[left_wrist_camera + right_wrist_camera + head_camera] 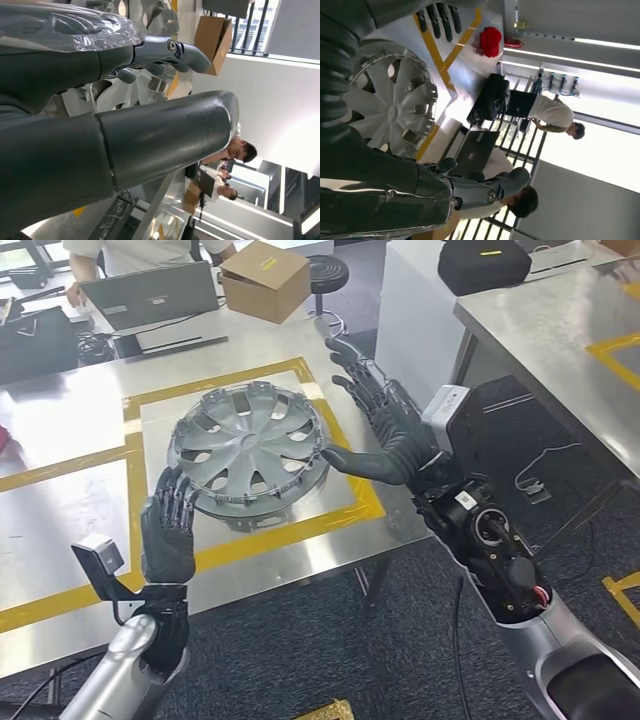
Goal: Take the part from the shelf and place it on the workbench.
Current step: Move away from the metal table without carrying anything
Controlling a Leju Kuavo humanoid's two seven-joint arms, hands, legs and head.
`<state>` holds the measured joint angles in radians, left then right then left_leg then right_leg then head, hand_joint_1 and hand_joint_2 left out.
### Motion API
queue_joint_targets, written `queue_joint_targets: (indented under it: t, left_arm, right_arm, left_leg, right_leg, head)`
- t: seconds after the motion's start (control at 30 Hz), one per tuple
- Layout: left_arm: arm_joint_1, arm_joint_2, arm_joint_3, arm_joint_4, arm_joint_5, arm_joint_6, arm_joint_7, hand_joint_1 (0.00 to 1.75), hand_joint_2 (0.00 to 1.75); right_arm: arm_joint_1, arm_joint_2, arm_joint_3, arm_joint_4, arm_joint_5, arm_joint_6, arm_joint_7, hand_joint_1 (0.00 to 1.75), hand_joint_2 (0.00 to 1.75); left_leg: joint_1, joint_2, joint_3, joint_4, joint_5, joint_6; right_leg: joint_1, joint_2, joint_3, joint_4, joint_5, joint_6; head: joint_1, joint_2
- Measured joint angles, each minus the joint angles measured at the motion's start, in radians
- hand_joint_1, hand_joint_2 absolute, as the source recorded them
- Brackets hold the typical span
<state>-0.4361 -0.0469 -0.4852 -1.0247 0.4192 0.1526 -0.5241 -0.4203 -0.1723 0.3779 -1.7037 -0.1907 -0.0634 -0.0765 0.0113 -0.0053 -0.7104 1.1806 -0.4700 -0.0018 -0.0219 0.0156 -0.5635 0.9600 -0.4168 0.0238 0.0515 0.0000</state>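
While the steel counter [68,420] bears it inside the yellow tape border [249,532], the hubcap [249,452] lies flat; the right hand [385,435], fingers spread, seemingly touches its rim, the left hand [167,530] open just beside.

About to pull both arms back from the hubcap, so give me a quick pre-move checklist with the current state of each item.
1. Hubcap lying flat on the workbench: ok.
2. Hubcap inside the yellow tape outline: ok, though its near rim sits close to the tape.
3. Left hand off the part: ok, fingers spread, beside the near-left rim, holding nothing.
4. Right hand off the part: cannot tell; fingers are apart, but the thumb tip meets the right rim.
5. Nothing else near the hubcap: ok; laptop and cardboard box sit at the far edge.
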Motion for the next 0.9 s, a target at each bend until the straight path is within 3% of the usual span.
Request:
queue_joint_targets:
  t: [0.07, 0.1, 0.2, 0.27, 0.3, 0.37, 0.4, 0.43, 0.47, 0.5, 0.53, 0.6, 0.63, 0.73, 0.8, 0.9]
  left_arm:
    - [-0.003, 0.0, 0.0, -0.005, 0.0, 0.001, 0.002, 0.0, 0.0]
    - [-0.004, 0.0, 0.0, -0.008, 0.0, 0.002, 0.003, 0.0, 0.0]
    - [-0.006, -0.001, 0.0, -0.012, 0.0, 0.003, 0.004, 0.0, 0.0]
    - [-0.007, -0.003, 0.0, -0.014, 0.0, 0.003, 0.004, 0.0, 0.0]
    - [-0.007, -0.004, 0.0, -0.014, 0.0, 0.003, 0.004, 0.0, 0.0]
    - [-0.005, -0.006, 0.0, -0.015, 0.0, 0.003, 0.004, 0.0, 0.0]
    - [-0.003, -0.006, 0.0, -0.015, 0.001, 0.003, 0.005, 0.0, 0.0]
    - [-0.001, -0.006, 0.0, -0.015, 0.001, 0.003, 0.005, 0.0, 0.0]
    - [0.001, -0.006, 0.0, -0.015, 0.001, 0.003, 0.005, 0.0, 0.0]
    - [0.001, -0.006, 0.0, -0.015, 0.001, 0.003, 0.005, 0.0, 0.0]
    - [0.001, -0.006, 0.0, -0.015, 0.001, 0.003, 0.005, 0.0, 0.0]
    - [0.0, -0.007, 0.0, -0.015, 0.001, 0.003, 0.005, 0.0, 0.0]
    - [0.0, -0.007, 0.0, -0.015, 0.001, 0.003, 0.005, 0.0, 0.0]
    - [0.001, -0.007, 0.0, -0.015, 0.002, 0.003, 0.005, 0.0, 0.0]
    - [0.0, -0.006, 0.0, -0.015, 0.002, 0.004, 0.004, 0.0, 0.0]
    - [0.003, -0.005, 0.0, -0.015, 0.002, 0.004, 0.004, 0.0, 0.0]
  right_arm:
    - [0.002, 0.0, -0.001, -0.009, 0.0, 0.0, 0.004, 0.0, 0.0]
    - [0.002, -0.001, -0.002, -0.011, 0.0, 0.0, 0.006, 0.0, 0.0]
    - [0.005, -0.003, -0.002, -0.016, 0.0, 0.0, 0.009, 0.0, 0.0]
    - [0.006, -0.004, -0.003, -0.02, 0.0, 0.0, 0.009, 0.0, 0.0]
    - [0.007, -0.005, -0.005, -0.022, 0.0, 0.0, 0.009, 0.0, 0.0]
    - [0.01, -0.007, -0.008, -0.023, 0.0, 0.0, 0.01, 0.0, 0.0]
    - [0.013, -0.007, -0.009, -0.023, 0.0, 0.0, 0.01, 0.0, 0.0]
    - [0.016, -0.007, -0.01, -0.023, 0.0, 0.0, 0.01, 0.0, 0.0]
    - [0.017, -0.007, -0.01, -0.023, 0.0, 0.0, 0.01, 0.0, 0.0]
    - [0.018, -0.007, -0.011, -0.023, 0.0, 0.0, 0.01, 0.0, 0.0]
    - [0.018, -0.007, -0.012, -0.024, 0.0, 0.0, 0.01, 0.0, 0.0]
    - [0.017, -0.008, -0.014, -0.026, 0.0, 0.0, 0.01, 0.0, 0.0]
    - [0.016, -0.008, -0.015, -0.026, 0.0, 0.0, 0.01, 0.0, 0.0]
    - [0.017, -0.008, -0.016, -0.028, 0.0, 0.001, 0.01, 0.0, 0.0]
    - [0.016, -0.008, -0.016, -0.028, 0.0, 0.001, 0.01, 0.0, 0.0]
    - [0.017, -0.008, -0.015, -0.028, 0.0, 0.002, 0.01, 0.0, 0.0]
  left_leg:
    - [-0.008, 0.001, 0.075, -0.147, 0.055, 0.019]
    - [-0.012, 0.003, 0.099, -0.195, 0.068, 0.024]
    - [-0.016, 0.006, 0.112, -0.226, 0.075, 0.029]
    - [-0.012, 0.007, 0.114, -0.237, 0.082, 0.038]
    - [-0.01, 0.008, 0.115, -0.242, 0.085, 0.042]
    - [-0.01, 0.009, 0.113, -0.243, 0.088, 0.046]
    - [-0.011, 0.009, 0.112, -0.242, 0.088, 0.047]
    - [-0.012, 0.009, 0.11, -0.242, 0.089, 0.047]
    - [-0.012, 0.009, 0.11, -0.241, 0.09, 0.047]
    - [-0.012, 0.008, 0.11, -0.239, 0.09, 0.047]
    - [-0.012, 0.008, 0.11, -0.236, 0.09, 0.046]
    - [-0.016, 0.007, 0.105, -0.23, 0.091, 0.04]
    - [-0.017, 0.006, 0.102, -0.228, 0.094, 0.035]
    - [-0.019, 0.006, 0.096, -0.226, 0.098, 0.018]
    - [-0.017, 0.005, 0.073, -0.173, 0.054, 0.006]
    - [-0.008, 0.005, -0.007, 0.029, -0.063, -0.012]
  right_leg:
    - [0.005, 0.001, -0.001, 0.0, 0.0, 0.001]
    - [0.006, 0.002, -0.002, 0.0, 0.0, 0.002]
    - [0.008, 0.001, -0.003, -0.003, 0.0, 0.013]
    - [0.007, -0.001, -0.012, 0.021, -0.022, 0.022]
    - [0.006, -0.002, -0.03, 0.066, -0.052, 0.026]
    - [0.005, -0.005, -0.087, 0.203, -0.126, 0.032]
    - [0.004, -0.005, -0.112, 0.265, -0.151, 0.034]
    - [0.004, -0.005, -0.122, 0.294, -0.156, 0.035]
    - [0.004, -0.006, -0.112, 0.284, -0.143, 0.035]
    - [0.004, -0.006, -0.084, 0.234, -0.113, 0.034]
    - [0.004, -0.007, -0.042, 0.156, -0.077, 0.031]
    - [0.008, -0.007, 0.022, 0.03, -0.034, 0.023]
    - [0.011, -0.006, 0.035, 0.001, -0.028, 0.019]
    - [0.009, -0.005, 0.03, -0.008, -0.018, 0.003]
    - [0.002, -0.008, 0.025, -0.014, -0.005, -0.009]
    - [0.0, -0.012, 0.005, -0.014, 0.01, -0.016]
  head:
    - [-0.001, 0.0]
    - [0.0, 0.0]
    - [0.0, 0.0]
    - [0.003, 0.0]
    - [0.007, 0.0]
    - [0.016, 0.0]
    - [0.019, 0.0]
    - [0.021, 0.0]
    - [0.023, 0.0]
    - [0.025, 0.0]
    - [0.028, 0.0]
    - [0.031, 0.0]
    - [0.03, 0.0]
    - [0.024, 0.0]
    - [0.015, 0.0]
    - [0.004, 0.0]
